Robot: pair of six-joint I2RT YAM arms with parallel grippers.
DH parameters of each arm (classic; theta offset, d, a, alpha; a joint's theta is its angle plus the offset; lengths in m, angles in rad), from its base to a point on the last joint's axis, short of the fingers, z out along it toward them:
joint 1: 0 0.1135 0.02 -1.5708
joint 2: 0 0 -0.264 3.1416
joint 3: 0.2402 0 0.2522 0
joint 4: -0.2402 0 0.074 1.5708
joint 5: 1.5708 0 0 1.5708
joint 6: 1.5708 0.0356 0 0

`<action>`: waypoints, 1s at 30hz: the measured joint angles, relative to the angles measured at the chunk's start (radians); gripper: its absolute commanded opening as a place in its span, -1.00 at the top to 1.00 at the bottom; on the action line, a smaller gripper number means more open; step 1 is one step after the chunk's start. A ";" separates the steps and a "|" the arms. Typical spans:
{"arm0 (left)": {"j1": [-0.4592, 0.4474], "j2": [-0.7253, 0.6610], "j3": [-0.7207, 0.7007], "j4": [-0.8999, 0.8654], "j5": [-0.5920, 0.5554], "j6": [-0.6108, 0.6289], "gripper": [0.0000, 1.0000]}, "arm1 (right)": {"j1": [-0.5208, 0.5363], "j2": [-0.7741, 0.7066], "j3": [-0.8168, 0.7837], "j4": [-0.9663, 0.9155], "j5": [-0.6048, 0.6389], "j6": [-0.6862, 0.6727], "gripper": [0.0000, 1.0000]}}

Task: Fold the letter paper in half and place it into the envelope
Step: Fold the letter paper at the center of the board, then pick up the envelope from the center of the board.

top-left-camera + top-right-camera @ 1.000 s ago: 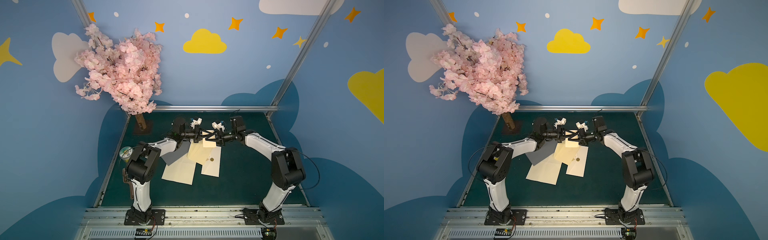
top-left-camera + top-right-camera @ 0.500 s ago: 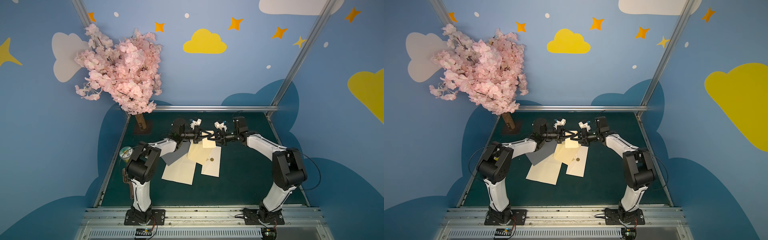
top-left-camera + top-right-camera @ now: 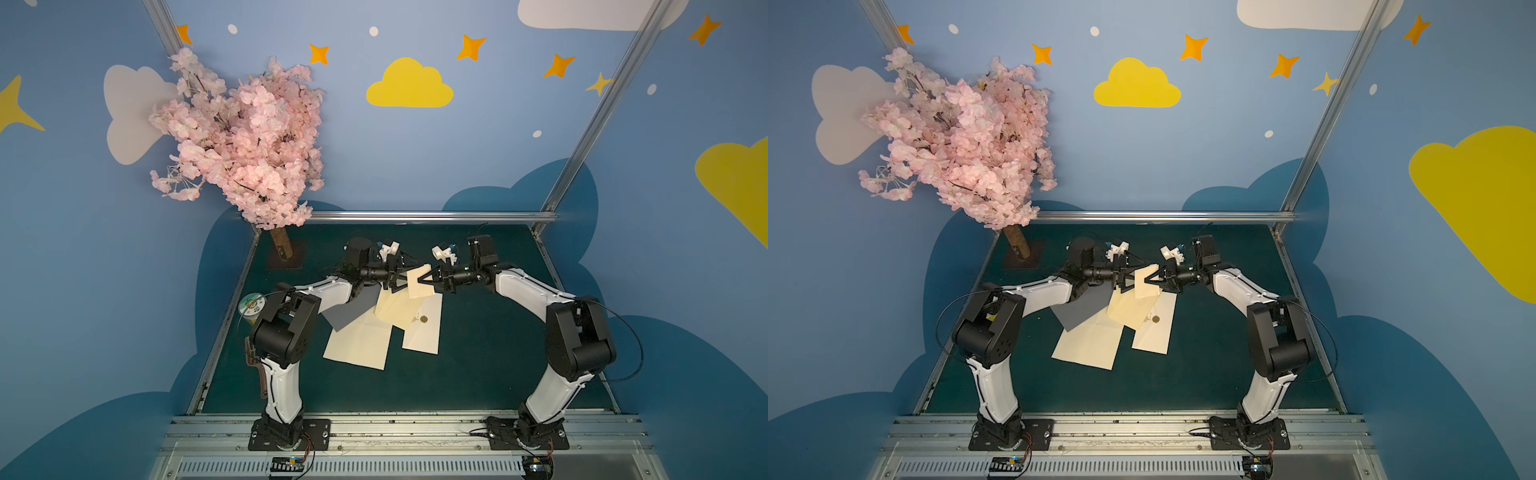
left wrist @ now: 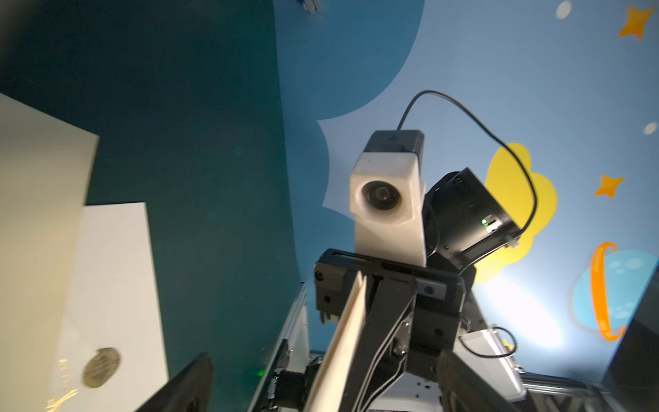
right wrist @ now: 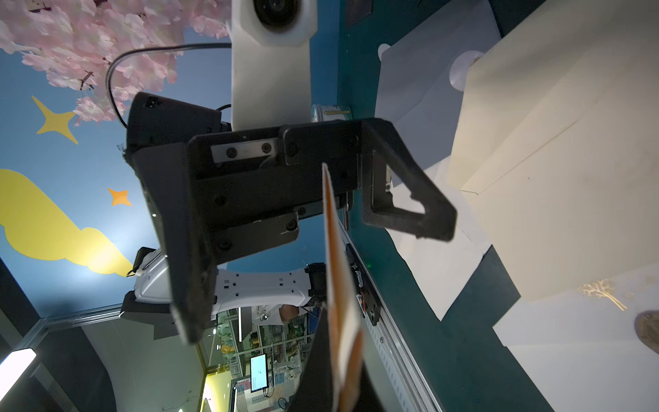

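Dark green table (image 3: 478, 374) carried a loose pile: a large cream sheet (image 3: 357, 345), a grey sheet (image 3: 347, 309) touching it, and beside them a white envelope (image 3: 424, 338) lying flat. Above the far end of this pile, off the table, the folded letter paper (image 3: 417, 291) hung between the two arms. The right gripper (image 3: 422, 282) was closed on its edge and carried it. The left gripper (image 3: 402, 276) faced it with jaws spread wide; in the right wrist view the folded letter paper (image 5: 340, 285) stood edge-on between those fingers (image 5: 437, 219), apart from both. A small round gold seal (image 3: 423, 319) sat on the envelope.
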 measured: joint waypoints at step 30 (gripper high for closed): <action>0.093 0.072 0.196 -0.748 -0.448 0.743 -0.86 | -0.039 -0.077 0.012 -0.254 0.027 -0.135 1.00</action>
